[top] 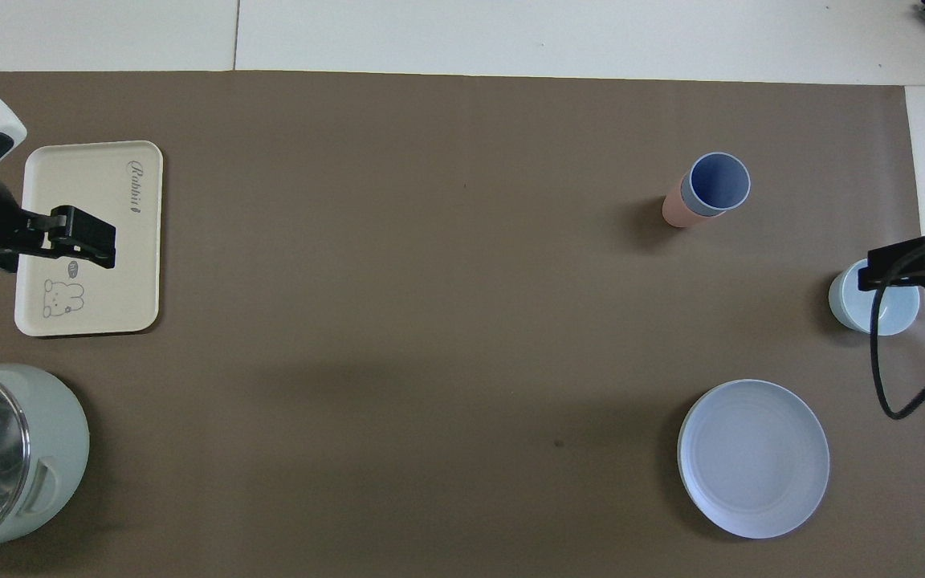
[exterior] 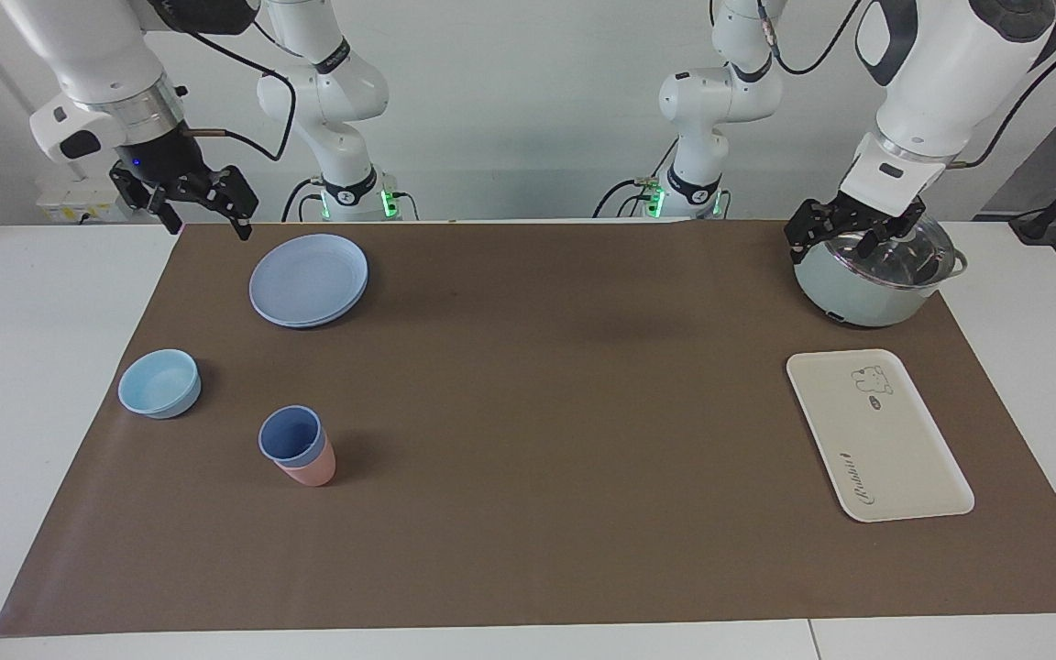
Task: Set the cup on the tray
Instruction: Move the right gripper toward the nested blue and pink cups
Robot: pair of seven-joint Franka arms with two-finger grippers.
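Note:
The periwinkle-blue cup [exterior: 291,434] [top: 718,183] stands upright, nested inside a pink cup [exterior: 314,472] [top: 674,211], toward the right arm's end of the table. At the left arm's end lies the cream tray [exterior: 885,449] [top: 109,209] with its bear drawing, bare. My right gripper [exterior: 205,215] [top: 904,269] hangs open and holds nothing, high above the mat's edge near the light-blue bowl. High up by the cream tray, my left gripper [exterior: 849,240] [top: 81,245] is also open, with nothing in it. Both are well away from the cup.
A round blue plate [exterior: 308,278] [top: 753,457] lies nearer to the robots than the cups. Beside the cups sits a light-blue bowl [exterior: 159,383] [top: 872,313]. A pale green pot [exterior: 858,293] [top: 29,449] with a glass lid stands nearer to the robots than the tray.

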